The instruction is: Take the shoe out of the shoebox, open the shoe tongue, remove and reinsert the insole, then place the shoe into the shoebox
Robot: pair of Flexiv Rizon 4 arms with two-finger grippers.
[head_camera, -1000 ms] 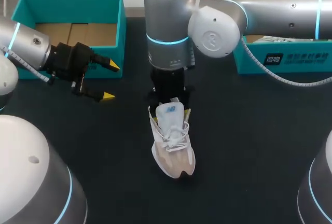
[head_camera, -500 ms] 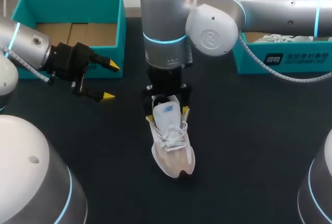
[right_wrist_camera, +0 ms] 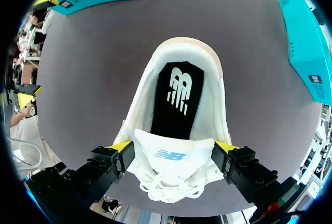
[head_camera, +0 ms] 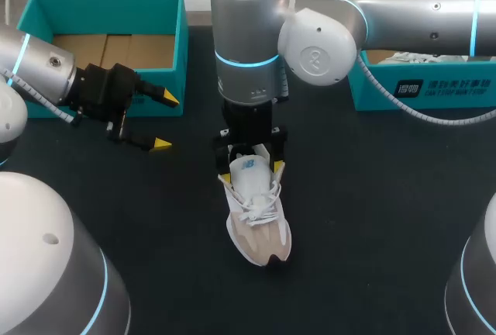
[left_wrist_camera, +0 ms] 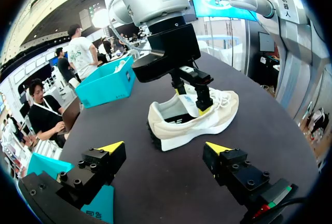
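Shoe (head_camera: 258, 222) sits mid-table (head_camera: 372, 219), our right gripper (head_camera: 252, 170) spread open astride its tongue (right_wrist_camera: 174, 156), left gripper (head_camera: 163, 122) open and well apart, so we risk dragging or tipping the unpinned shoe when the tongue gets pulled

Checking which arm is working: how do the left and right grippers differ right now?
The left gripper is tilted, pointing down and sideways; the right gripper points straight down. The left gripper is open on empty air near the shoebox; the right gripper sits at the shoe, over its tongue. Both have yellow tips.
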